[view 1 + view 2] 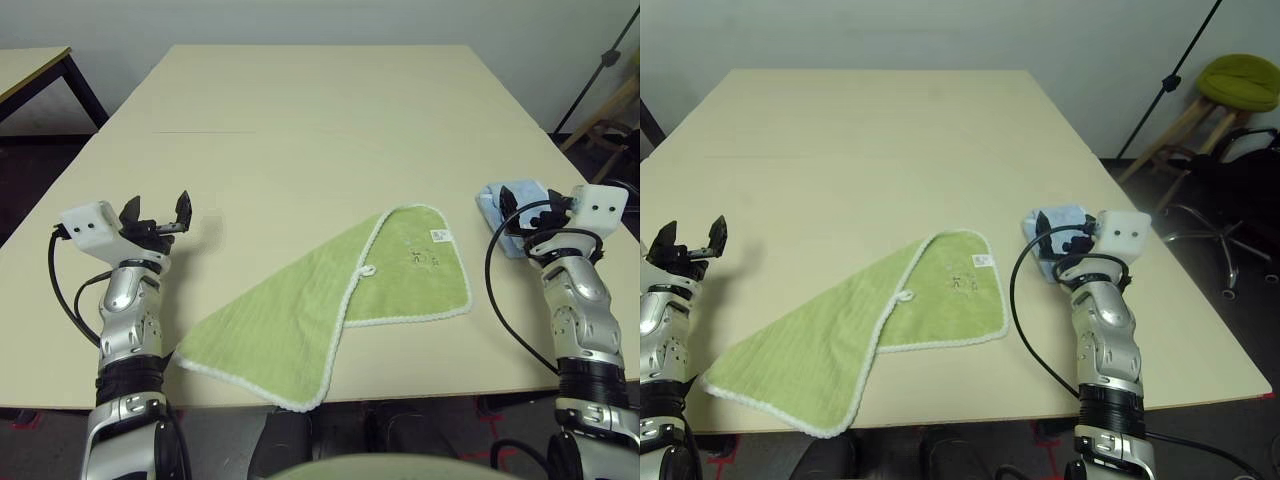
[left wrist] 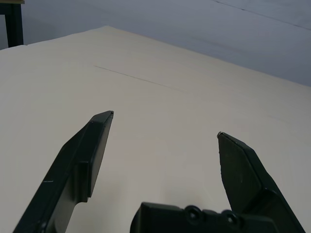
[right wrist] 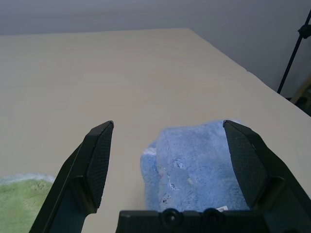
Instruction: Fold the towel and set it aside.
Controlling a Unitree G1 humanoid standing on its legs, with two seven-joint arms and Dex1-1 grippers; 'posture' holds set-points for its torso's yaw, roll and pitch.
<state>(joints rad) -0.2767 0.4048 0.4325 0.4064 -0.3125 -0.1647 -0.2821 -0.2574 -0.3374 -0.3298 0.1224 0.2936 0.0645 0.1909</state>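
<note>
Both silver forearms reach forward over the near edge of the surface, the left arm by the near left corner and the right arm by the near right corner, well apart from each other. The left gripper points forward with its two black fingers spread wide and holding nothing. The right gripper likewise points forward, its fingers parted wide and empty.
</note>
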